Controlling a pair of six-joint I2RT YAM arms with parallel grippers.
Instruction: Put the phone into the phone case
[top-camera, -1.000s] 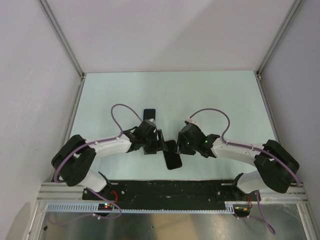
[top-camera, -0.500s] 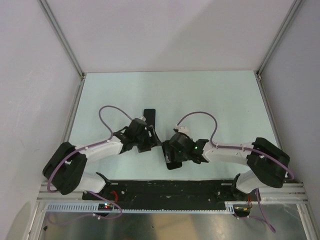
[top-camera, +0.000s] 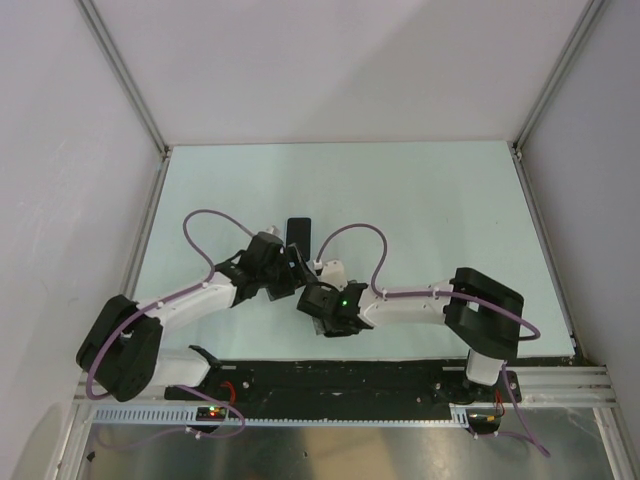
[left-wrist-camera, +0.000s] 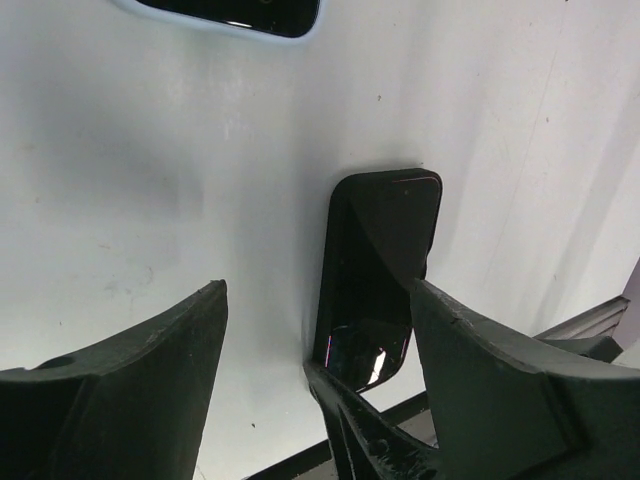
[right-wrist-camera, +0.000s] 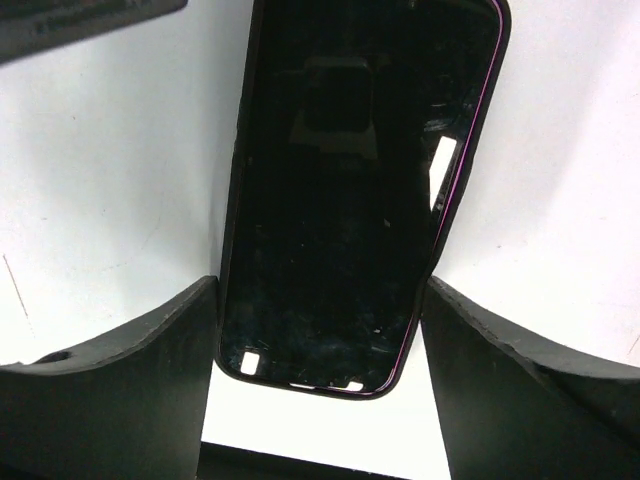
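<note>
A black glossy phone (right-wrist-camera: 345, 200) with a thin magenta edge line lies flat on the pale table. A thick black rim runs along its left side; I cannot tell whether that is the case. My right gripper (right-wrist-camera: 320, 290) is open, a finger on each side of the phone's near end, touching it. My left gripper (left-wrist-camera: 318, 290) is open just above the table with the same phone (left-wrist-camera: 385, 250) by its right finger. A second dark slab (left-wrist-camera: 235, 8) with a pale blue rim lies farther off, black in the top view (top-camera: 298, 232). In the top view my grippers, left (top-camera: 290, 272) and right (top-camera: 318, 302), are close together and hide the phone.
One right gripper finger (left-wrist-camera: 360, 430) juts into the left wrist view below the phone. The table (top-camera: 420, 200) is walled by white panels and metal posts. A black rail (top-camera: 340, 375) runs along the near edge.
My right gripper has swung left and now straddles the phone that lay uncovered near the front edge. My left gripper has drawn back a little to the left.
</note>
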